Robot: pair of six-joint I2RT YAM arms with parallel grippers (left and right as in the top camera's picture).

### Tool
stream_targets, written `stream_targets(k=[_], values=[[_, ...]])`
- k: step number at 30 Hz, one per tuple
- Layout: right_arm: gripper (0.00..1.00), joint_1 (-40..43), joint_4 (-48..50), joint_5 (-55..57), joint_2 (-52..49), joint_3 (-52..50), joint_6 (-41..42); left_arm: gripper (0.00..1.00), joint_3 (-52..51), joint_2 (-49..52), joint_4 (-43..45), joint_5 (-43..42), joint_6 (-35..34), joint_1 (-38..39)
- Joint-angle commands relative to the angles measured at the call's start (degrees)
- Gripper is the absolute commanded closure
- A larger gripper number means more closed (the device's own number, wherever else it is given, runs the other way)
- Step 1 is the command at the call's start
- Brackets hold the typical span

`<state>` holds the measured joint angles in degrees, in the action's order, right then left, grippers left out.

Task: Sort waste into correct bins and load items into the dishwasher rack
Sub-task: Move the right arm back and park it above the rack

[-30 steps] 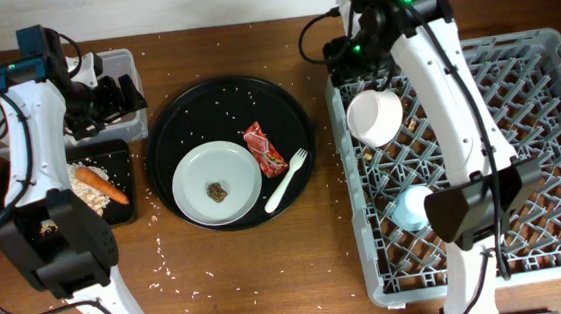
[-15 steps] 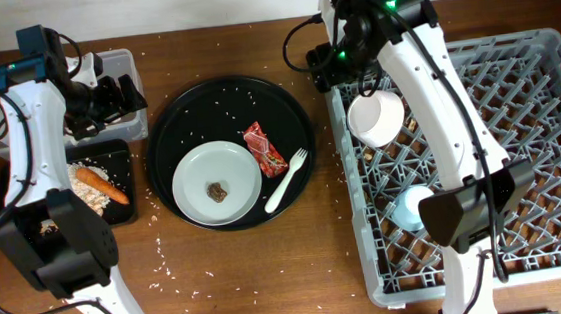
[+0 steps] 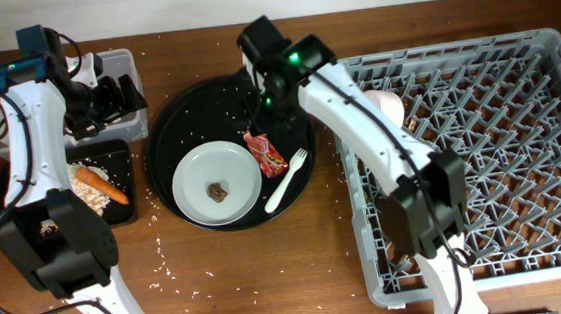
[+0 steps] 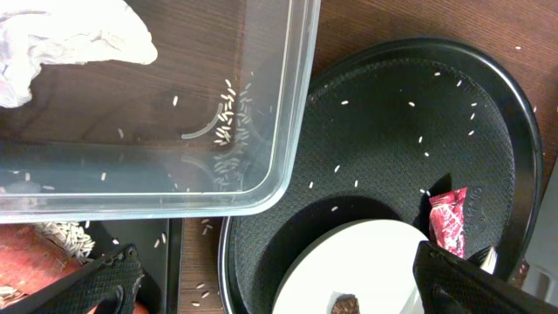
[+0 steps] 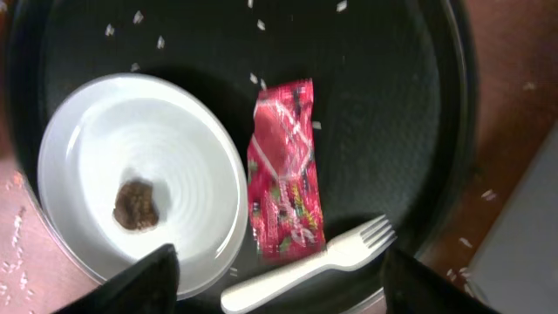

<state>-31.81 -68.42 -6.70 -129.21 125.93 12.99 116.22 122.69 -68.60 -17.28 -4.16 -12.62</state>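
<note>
**A:** Two grippers, both spread wide, both empty. The right gripper [image 5: 279, 257] hangs over the round black tray [image 3: 187, 114]. In its wrist view the red snack wrapper [image 5: 283, 187] lies between the two fingers [image 5: 144, 279], and neither touches it.

**B:** Where exactly is the wrapper?

**A:** Flat on the round tray, just beside the white plate [image 5: 166, 131]. The white fork [image 5: 301, 269] lies against its lower end. The small brown chunk [image 5: 135, 205] sits on the plate.

**B:** And the left one?

**A:** The left gripper [image 4: 277, 262] hovers by the rim of the clear tub [image 4: 288, 131], jaws far apart with nothing between them. The crumpled napkin [image 4: 70, 39] lies inside the tub with some rice grains [image 4: 228, 122].

**B:** The other bin?

**A:** The shallow black tray [image 3: 115, 155] sits just beside the tub. The carrot [image 3: 100, 184] lies in it on a heap of rice scraps [image 3: 85, 195].

**B:** The rack?

**A:** The dishwasher rack [image 3: 500, 140] fills the right of the table [image 3: 269, 268]. The bowl [image 3: 386, 98] is in its top-left corner as seen from overhead, partly behind the right arm.
</note>
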Motion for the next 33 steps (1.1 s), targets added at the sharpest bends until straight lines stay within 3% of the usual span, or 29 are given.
stream_targets(k=[1, 3, 11, 16, 19, 21, 24, 27, 30, 33], values=[[0.30, 0.0, 5.6, 1.2, -0.7, -6.6, 2.6, 0.01, 0.8, -0.6, 0.0, 0.2, -0.3, 0.0], [0.30, 0.0, 8.9, -0.5, -0.7, -10.6, 2.6, 0.01, 0.8, -0.6, 0.0, 0.2, -0.3, 0.0], [0.25, 3.0, 8.8, -2.0, 2.2, -10.0, 3.0, 0.01, 0.8, -0.6, 0.0, 0.2, -0.3, 0.0], [0.18, 15.7, -6.7, 2.5, 17.1, -2.8, 0.8, 0.01, 0.8, -0.6, 3.2, -0.9, -0.3, 0.0], [0.15, 24.1, -11.0, 2.8, 22.9, -2.8, 0.0, 0.02, 0.6, -0.5, 3.1, -10.4, -0.2, 1.4], [0.14, 27.1, -12.8, 2.8, 23.8, -2.8, -0.5, 0.18, 0.6, -0.5, 2.6, -11.0, 3.6, 5.8], [0.14, 27.7, -14.1, 2.9, 23.7, -2.9, -0.7, 0.18, 0.3, -0.5, 1.4, -1.8, 5.4, 15.9], [0.14, 27.7, -14.4, 2.9, 23.7, -2.9, -0.7, 0.18, -2.3, 0.6, 6.2, 15.7, 12.2, 30.2], [0.14, 27.7, -15.6, 2.9, 23.7, -2.9, -0.7, 0.18, -2.3, 5.0, 9.3, 16.3, 17.2, 36.3], [0.14, 27.7, -16.7, 2.9, 23.7, -2.9, -0.7, 0.18, -2.3, 10.6, 11.4, 16.3, 18.0, 37.7]])
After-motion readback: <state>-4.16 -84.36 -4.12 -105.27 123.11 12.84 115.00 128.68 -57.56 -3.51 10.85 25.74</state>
